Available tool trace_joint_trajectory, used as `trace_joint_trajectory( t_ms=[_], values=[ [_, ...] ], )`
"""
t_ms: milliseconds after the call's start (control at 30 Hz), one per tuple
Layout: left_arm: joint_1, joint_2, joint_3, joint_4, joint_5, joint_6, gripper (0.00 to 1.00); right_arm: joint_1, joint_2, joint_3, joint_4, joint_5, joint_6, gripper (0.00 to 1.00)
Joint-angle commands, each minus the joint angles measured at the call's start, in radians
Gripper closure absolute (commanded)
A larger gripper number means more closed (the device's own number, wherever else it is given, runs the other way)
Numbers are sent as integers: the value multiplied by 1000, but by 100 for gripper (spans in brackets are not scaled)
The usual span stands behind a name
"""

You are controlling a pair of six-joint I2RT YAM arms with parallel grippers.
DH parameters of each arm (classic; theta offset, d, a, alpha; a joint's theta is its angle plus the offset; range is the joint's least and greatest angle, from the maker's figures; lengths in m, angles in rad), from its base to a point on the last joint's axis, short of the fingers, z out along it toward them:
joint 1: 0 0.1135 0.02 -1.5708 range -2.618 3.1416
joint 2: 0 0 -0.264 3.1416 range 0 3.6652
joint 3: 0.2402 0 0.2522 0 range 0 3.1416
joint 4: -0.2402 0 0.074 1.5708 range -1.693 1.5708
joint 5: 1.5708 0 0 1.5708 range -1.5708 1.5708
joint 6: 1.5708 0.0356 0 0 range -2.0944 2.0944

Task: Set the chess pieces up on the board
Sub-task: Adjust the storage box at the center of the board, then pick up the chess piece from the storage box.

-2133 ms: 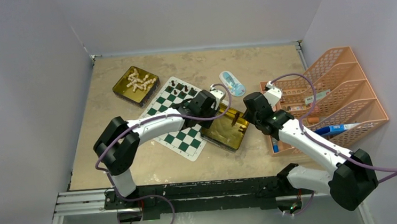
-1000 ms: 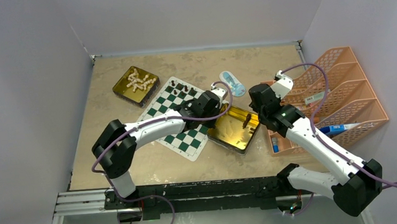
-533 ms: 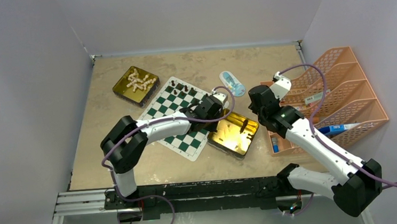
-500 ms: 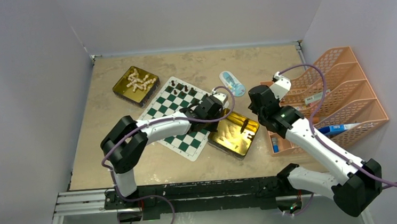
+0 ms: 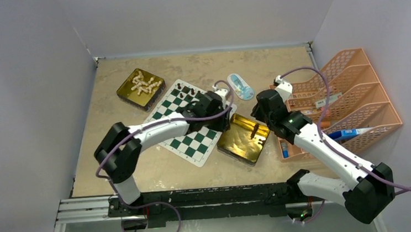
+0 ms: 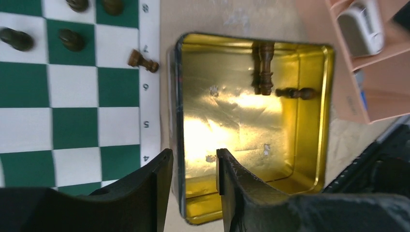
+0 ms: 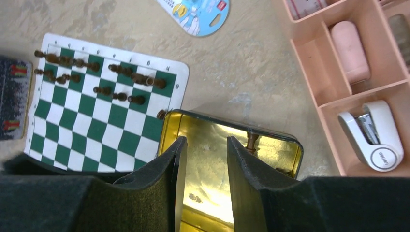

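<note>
The green-and-white board (image 5: 184,126) lies left of centre with several dark brown chess pieces (image 7: 118,70) standing along its far rows. One dark piece (image 6: 142,60) lies toppled on the white border. A gold tin (image 5: 239,144) sits flat at the board's right edge, and two dark pieces (image 6: 263,67) lie in its far end. My left gripper (image 6: 193,159) is open and straddles the tin's near left wall (image 6: 177,145) without clamping it. My right gripper (image 7: 203,145) hangs open by the tin's far right edge, with nothing between its fingers.
A second gold tin (image 5: 140,88) holding cream-white pieces stands at the back left. A blue-and-white oval card (image 5: 240,85) lies behind the board. The pink organiser (image 5: 340,97) on the right holds a white stapler (image 7: 377,135) and a pink eraser (image 7: 349,50).
My left gripper has opened off the tin's wall, and the tin has dropped from tilted to flat beside the board. The right arm has risen slightly, still by the tin.
</note>
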Motion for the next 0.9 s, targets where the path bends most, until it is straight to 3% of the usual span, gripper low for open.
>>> trace_joint_trajectory(
  t_ms=[0,233,333,567,700,867],
  values=[
    [134,-160,-7,22,166,-37,62,-3,-8,-22,69,-119,-58,61],
    [322,-262,-103,22,304,-50,57,-4,48,-50,84,-262,-47,63],
    [344,-296,-156,27,305,-76,55,-4,101,-48,81,-282,-31,65],
    [378,-423,-240,22,423,-172,40,-4,203,-35,76,-283,-6,64],
    [395,-541,-249,-46,437,-110,34,-2,267,24,95,-265,-110,66],
    [397,-651,-221,-148,428,20,37,-2,259,2,-6,-203,63,66]
  ],
)
